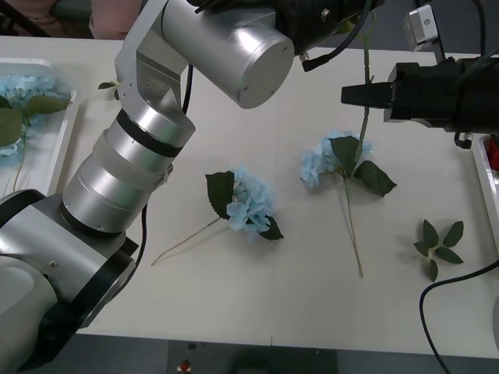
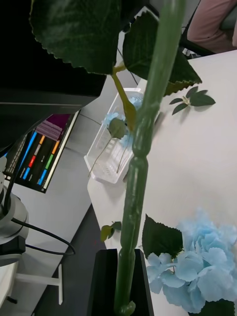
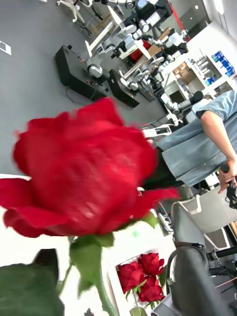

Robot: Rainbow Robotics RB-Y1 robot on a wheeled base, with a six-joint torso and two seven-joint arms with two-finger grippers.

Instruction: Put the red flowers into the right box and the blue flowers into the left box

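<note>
- My right gripper (image 1: 352,95) pinches the green stem (image 1: 365,66) of 1 rose (image 3: 84,168), black fingers (image 2: 106,281) pressed on either side of it.
- It hangs over the table (image 1: 296,304), right of centre.
- My left arm (image 1: 234,54) crosses the far side, with the left gripper (image 1: 331,12) by the stem's upper part; it is spread.
- In the front view the stem's long axis runs from the top edge down, crosswise to my right fingers; the bloom end points away from them.
- Right under the stem's lower end lies 1 blue flower (image 1: 323,160), a 2nd (image 1: 251,202) to its left, both flat on the table.
- A leaf sprig (image 1: 438,245) lies near the right box (image 1: 483,183), which holds more roses (image 3: 140,276).
- The left box (image 1: 69,117) holds blue flowers (image 1: 23,84); a small sprig (image 1: 109,84) lies just beside it.
</note>
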